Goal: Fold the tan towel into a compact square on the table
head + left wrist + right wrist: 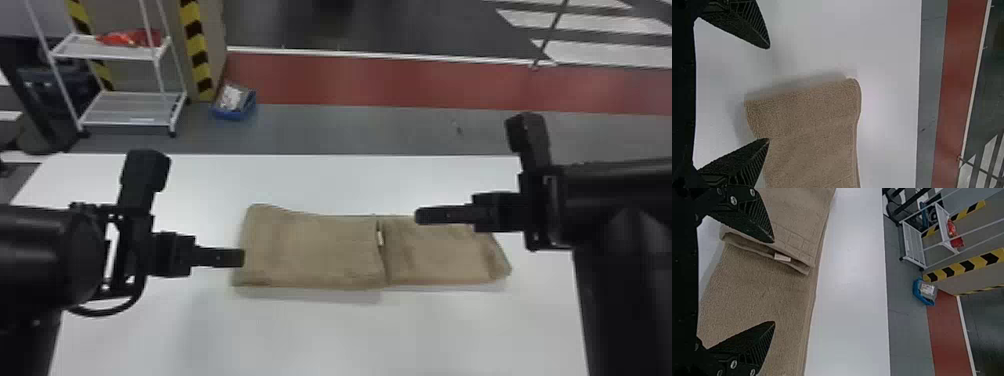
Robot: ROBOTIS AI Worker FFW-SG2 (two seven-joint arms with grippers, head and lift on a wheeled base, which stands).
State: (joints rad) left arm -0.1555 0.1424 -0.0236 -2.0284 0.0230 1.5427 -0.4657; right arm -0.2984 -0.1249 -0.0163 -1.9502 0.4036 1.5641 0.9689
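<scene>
- As we look down, the tan towel (pixel 320 255) lies in a folded strip across the white surface (pixel 300 335), its left part overlapping the right.
- We see a small white label (pixel 380 238) at the overlap's edge.
- Our left tool (pixel 242 257) is open at the towel's left end, perhaps touching it; we cannot quite tell.
- Our right tool (pixel 419 216) is over the right part, fingers spread apart.
</scene>
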